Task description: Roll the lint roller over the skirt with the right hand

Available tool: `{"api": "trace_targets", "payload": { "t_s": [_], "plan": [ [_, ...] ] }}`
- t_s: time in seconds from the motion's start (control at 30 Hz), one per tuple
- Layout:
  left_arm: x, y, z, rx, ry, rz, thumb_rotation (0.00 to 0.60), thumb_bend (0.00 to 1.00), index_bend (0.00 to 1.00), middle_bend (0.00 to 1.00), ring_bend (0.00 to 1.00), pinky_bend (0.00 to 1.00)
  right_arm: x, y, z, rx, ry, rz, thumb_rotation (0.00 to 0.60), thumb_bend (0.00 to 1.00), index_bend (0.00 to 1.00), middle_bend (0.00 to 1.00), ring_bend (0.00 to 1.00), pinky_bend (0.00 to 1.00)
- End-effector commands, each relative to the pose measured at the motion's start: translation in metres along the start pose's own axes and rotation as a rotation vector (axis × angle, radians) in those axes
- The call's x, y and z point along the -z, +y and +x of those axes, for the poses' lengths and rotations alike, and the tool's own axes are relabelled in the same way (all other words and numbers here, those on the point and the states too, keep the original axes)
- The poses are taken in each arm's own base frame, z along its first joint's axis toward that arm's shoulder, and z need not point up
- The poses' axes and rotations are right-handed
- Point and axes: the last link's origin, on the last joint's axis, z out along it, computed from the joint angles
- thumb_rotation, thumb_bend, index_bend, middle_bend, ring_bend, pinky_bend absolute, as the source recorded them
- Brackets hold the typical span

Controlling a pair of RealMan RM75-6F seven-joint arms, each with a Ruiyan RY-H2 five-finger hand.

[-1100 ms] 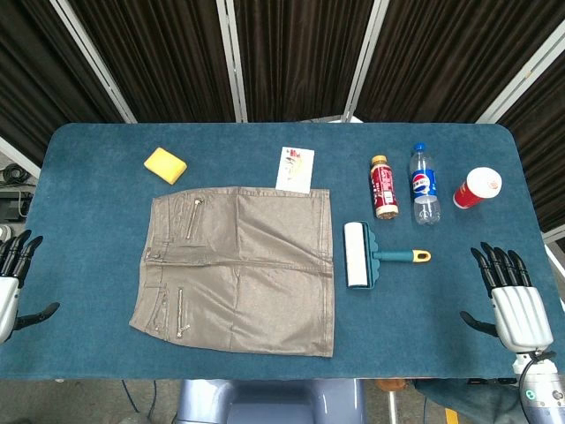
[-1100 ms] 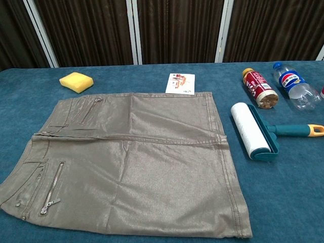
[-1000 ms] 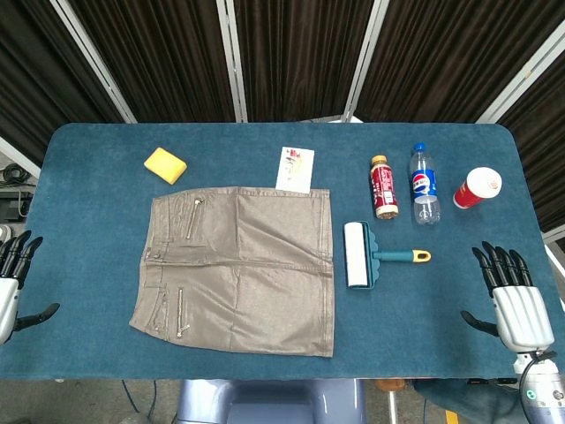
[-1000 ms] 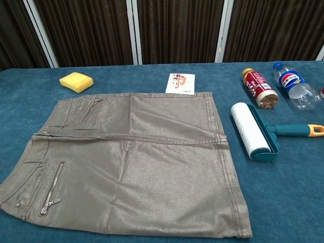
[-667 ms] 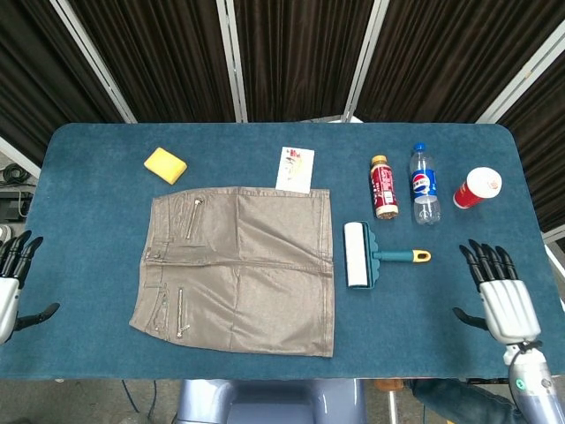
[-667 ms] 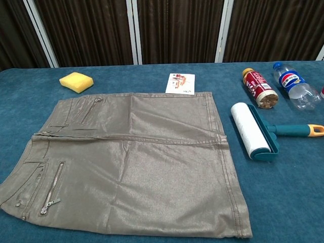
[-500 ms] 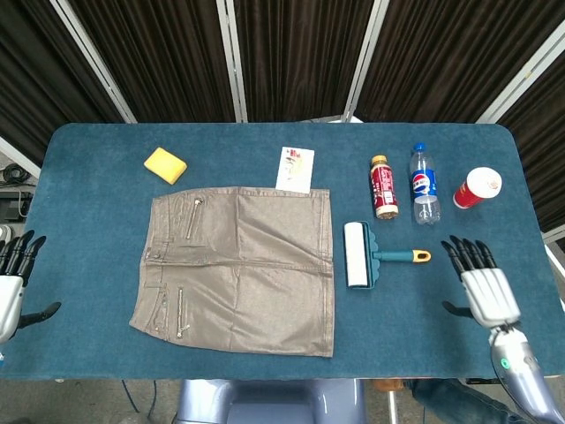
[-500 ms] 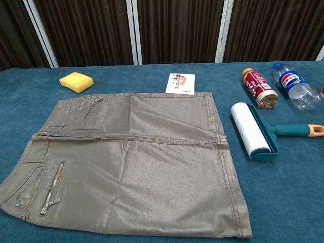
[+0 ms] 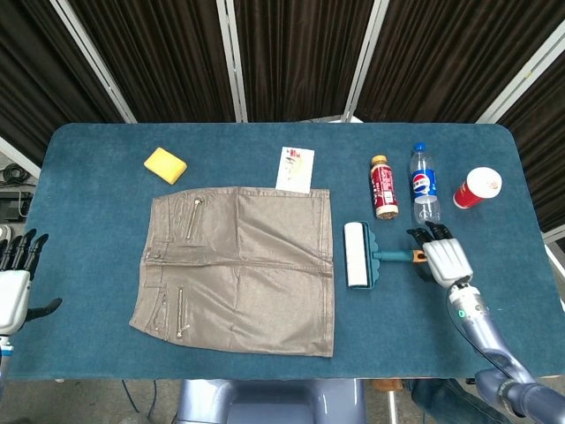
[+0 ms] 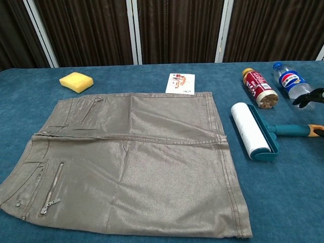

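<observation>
Lint roller (image 9: 357, 254) flat on blue table (image 9: 88, 168), just at 3 o'clock of khaki skirt (image 9: 238, 265), apart from hem. Right hand (image 9: 444, 256) over yellow handle end, fingers spread, grasping nothing. Left hand (image 9: 13, 287) at table's 9 o'clock edge, released, fingers apart.

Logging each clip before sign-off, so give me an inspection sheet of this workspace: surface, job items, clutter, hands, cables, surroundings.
Surface: table under blue cloth.
Job's things: skirt spread flat; lint roller lying on the cloth right of it, handle pointing right.
Clutter: sponge, card at the skirt's far edge, two bottles lying down, red cup.
Hands: right hand at the roller's handle end, grip not clear; left hand at the table's left edge, fingers apart, holding nothing.
Cables: one along the right forearm.
Surroundings: dark curtains with pale posts.
</observation>
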Motion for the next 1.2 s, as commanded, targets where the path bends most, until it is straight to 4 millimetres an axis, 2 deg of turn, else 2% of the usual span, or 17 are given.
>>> {"api": "trace_targets", "payload": {
  "t_s": [0.03,0.43,0.73,0.87,1.0,1.2],
  "plan": [
    [-0.003,-0.001,-0.002,-0.007,-0.004,0.011,0.6,0.04,0.0,0.0,0.0,0.0,-0.008,-0.008,-0.006,-0.008,-0.008,0.02,0.6,0.35,0.18,0.2,0.08,0.12],
    [-0.006,-0.001,-0.005,-0.014,-0.012,0.019,0.6,0.04,0.0,0.0,0.0,0.0,-0.019,-0.016,-0.018,0.037,-0.038,0.049,0.6,0.38,0.18,0.21,0.08,0.12],
    [-0.006,0.0,-0.006,-0.017,-0.014,0.019,0.6,0.04,0.0,0.0,0.0,0.0,-0.027,-0.024,-0.022,0.083,-0.046,0.08,0.6,0.44,0.27,0.28,0.14,0.16],
    [-0.007,0.0,-0.007,-0.018,-0.018,0.023,0.6,0.04,0.0,0.0,0.0,0.0,-0.03,-0.024,-0.023,0.099,-0.05,0.081,0.6,0.51,0.31,0.33,0.2,0.22],
    [-0.008,-0.001,-0.008,-0.018,-0.023,0.025,0.6,0.04,0.0,0.0,0.0,0.0,-0.032,-0.023,-0.023,0.116,-0.048,0.081,0.6,0.61,0.38,0.43,0.3,0.31],
    [-0.009,0.0,-0.009,-0.017,-0.03,0.022,0.6,0.04,0.0,0.0,0.0,0.0,-0.031,-0.021,-0.017,0.126,-0.007,0.103,0.6,0.71,0.41,0.47,0.34,0.37]
  ]
}}
